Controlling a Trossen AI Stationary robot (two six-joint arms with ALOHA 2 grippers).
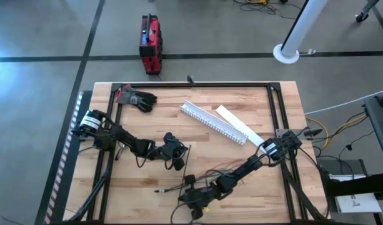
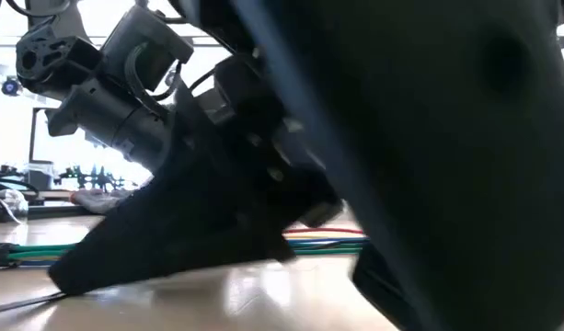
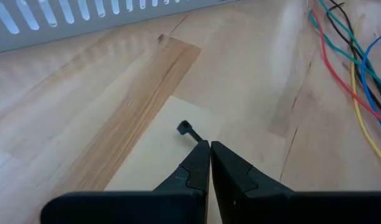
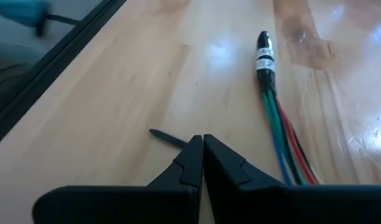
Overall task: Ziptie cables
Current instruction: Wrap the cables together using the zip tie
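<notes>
The cables (image 4: 283,143) are a bundle of green, red, blue and dark wires lying on the wooden table, ending in a small dark connector (image 4: 263,50). They also show in the left wrist view (image 3: 345,68) and the low view (image 2: 323,242). A thin black zip tie is held at both ends. Its small square head (image 3: 184,128) sticks out past my shut left gripper (image 3: 210,147). Its pointed tail (image 4: 162,135) sticks out past my shut right gripper (image 4: 202,140). In the high view the left gripper (image 1: 177,157) is at mid table and the right gripper (image 1: 191,190) is nearer the front edge. My left gripper pinches the zip tie between its two fingertips just behind the head (image 3: 196,138). The head pokes out beyond the tips, over the table top. My right gripper pinches the zip tie's thin tail (image 4: 181,142) at its fingertips. The pointed end reaches out to one side, close above the wood.
A long white slotted channel (image 1: 211,122) and its flat lid (image 1: 240,124) lie slantwise at the table's far middle. A black glove (image 1: 139,99) lies at the far left. A dark metal frame (image 1: 275,106) runs around the table edge. A red device (image 1: 150,44) stands on the floor beyond.
</notes>
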